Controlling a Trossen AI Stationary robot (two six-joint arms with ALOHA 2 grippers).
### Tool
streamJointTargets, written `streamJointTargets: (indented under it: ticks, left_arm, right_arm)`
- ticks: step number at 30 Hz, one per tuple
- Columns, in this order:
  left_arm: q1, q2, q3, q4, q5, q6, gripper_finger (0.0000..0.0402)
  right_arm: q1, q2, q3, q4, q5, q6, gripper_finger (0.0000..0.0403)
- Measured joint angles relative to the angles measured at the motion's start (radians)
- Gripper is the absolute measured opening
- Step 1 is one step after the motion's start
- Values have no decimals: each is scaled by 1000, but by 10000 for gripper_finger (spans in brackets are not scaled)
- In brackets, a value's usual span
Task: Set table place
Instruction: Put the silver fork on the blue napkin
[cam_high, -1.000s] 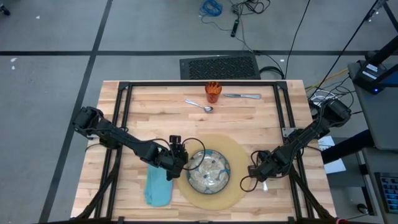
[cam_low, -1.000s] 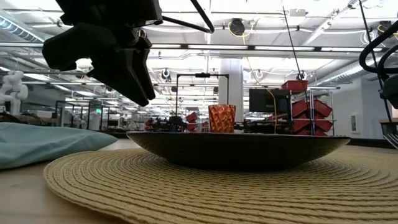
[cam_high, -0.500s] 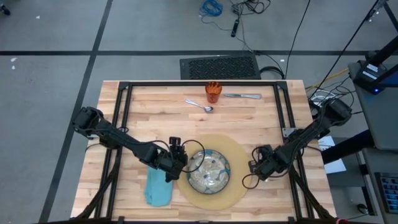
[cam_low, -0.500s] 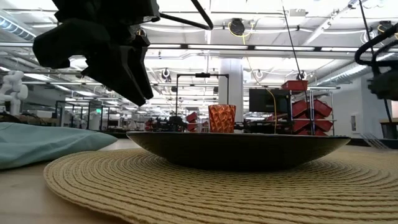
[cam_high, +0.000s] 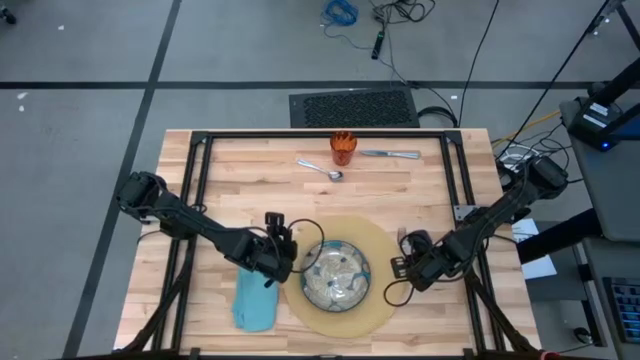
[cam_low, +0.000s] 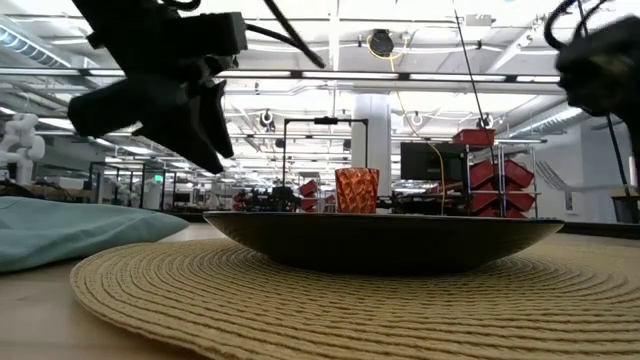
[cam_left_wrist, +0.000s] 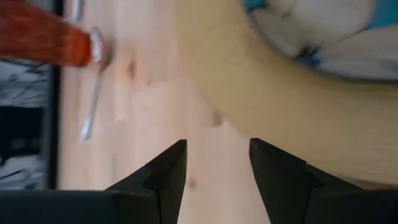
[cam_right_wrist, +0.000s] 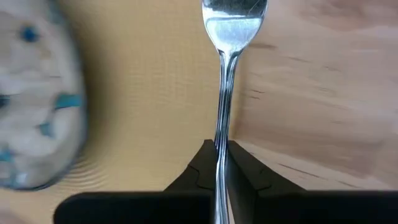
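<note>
The right gripper (cam_right_wrist: 219, 163) pinches the fork (cam_right_wrist: 225, 93) just beside the placemat (cam_high: 385, 260) edge, plate (cam_high: 337, 273) beyond, while the left gripper (cam_left_wrist: 216, 163) hangs parted, apparently empty, between napkin (cam_high: 254, 300) and placemat.

Even, bright overhead light falls on the table (cam_high: 250, 180) with only soft shadows. In the low view, ceiling strip lights glare and the arms read as dark silhouettes. The plate (cam_right_wrist: 34, 93) is blurred in both wrist views; the fork (cam_right_wrist: 230, 37) glints
</note>
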Motion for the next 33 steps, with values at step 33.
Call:
streamJointTargets:
  ticks: [33]
  left_arm:
    - [-48, -624, 0, -438, -241, -217, 161]
  right_arm:
    - [-302, 616, 790, 237, -35, -645, 0]
